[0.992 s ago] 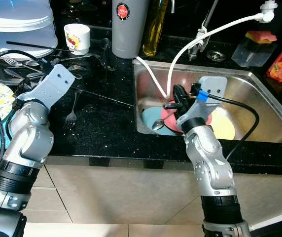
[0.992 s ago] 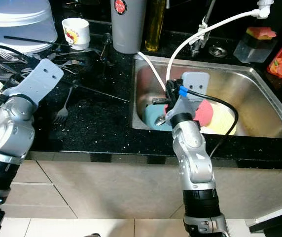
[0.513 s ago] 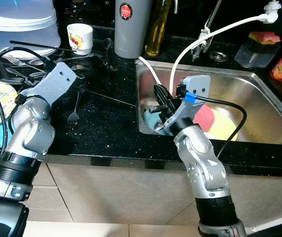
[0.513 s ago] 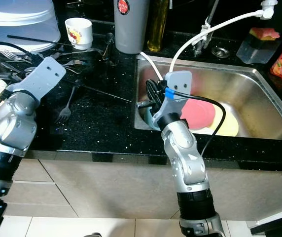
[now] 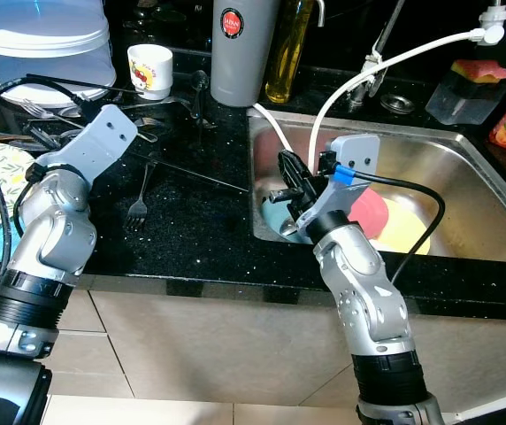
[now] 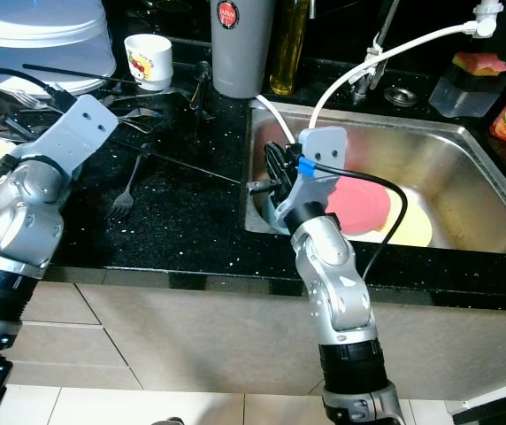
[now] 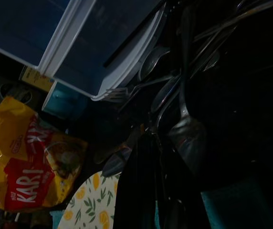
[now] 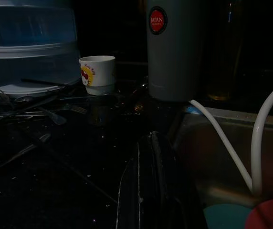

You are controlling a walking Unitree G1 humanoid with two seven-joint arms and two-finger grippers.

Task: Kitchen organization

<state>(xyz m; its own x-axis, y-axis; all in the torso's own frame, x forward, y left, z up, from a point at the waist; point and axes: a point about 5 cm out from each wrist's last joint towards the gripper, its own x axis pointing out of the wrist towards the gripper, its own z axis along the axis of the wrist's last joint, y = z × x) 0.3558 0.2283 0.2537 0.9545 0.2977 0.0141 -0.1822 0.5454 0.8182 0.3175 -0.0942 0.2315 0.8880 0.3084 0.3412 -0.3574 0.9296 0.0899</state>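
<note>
At the sink's left edge, I'm holding my right gripper closed, apparently empty; plates and cutlery are awaiting sorting.

Stood at the back of the black speckled stone counter: tall grey steel flask, amber oil bottle. Lay far left: yellow snack bag.

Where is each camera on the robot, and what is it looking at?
Eye views: on the head, looking down at counter and sink; both silver arms show.
Left wrist view: on the left arm, facing cutlery and a clear container; dark fingers show.
Right wrist view: on the right arm, facing the grey flask and cup; black fingers show.
Shared: flask and cup also appear in the eye views.
</note>
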